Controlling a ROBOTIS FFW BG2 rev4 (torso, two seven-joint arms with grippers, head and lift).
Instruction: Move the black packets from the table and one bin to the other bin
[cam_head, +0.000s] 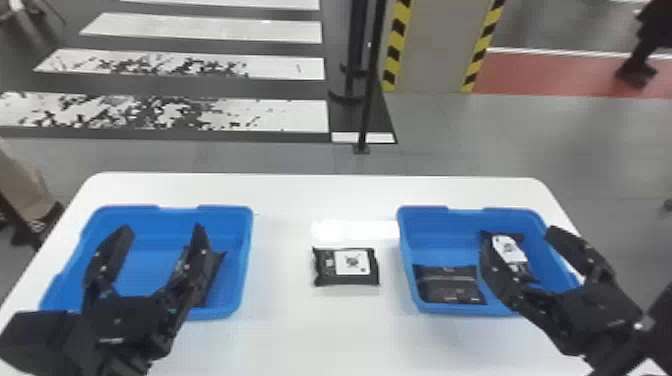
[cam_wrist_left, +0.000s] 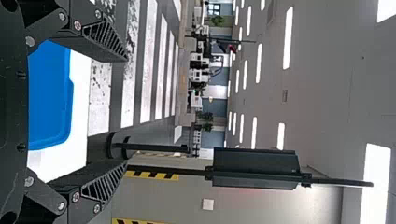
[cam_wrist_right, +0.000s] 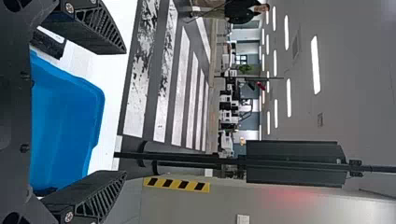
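Left gripper, lower left of the head view: released, fingers spread wide, nothing between them, in front of the left blue bin. Right gripper, lower right: likewise released and unladen, at the right blue bin. One black packet with a white label lies flat on the white table, just right of centre, between the bins and apart from both. The left bin contains a dark packet, partly hidden by a finger. The right bin contains two: a plain-faced packet at its lower left and a white-labelled one farther right, partly covered by a finger.
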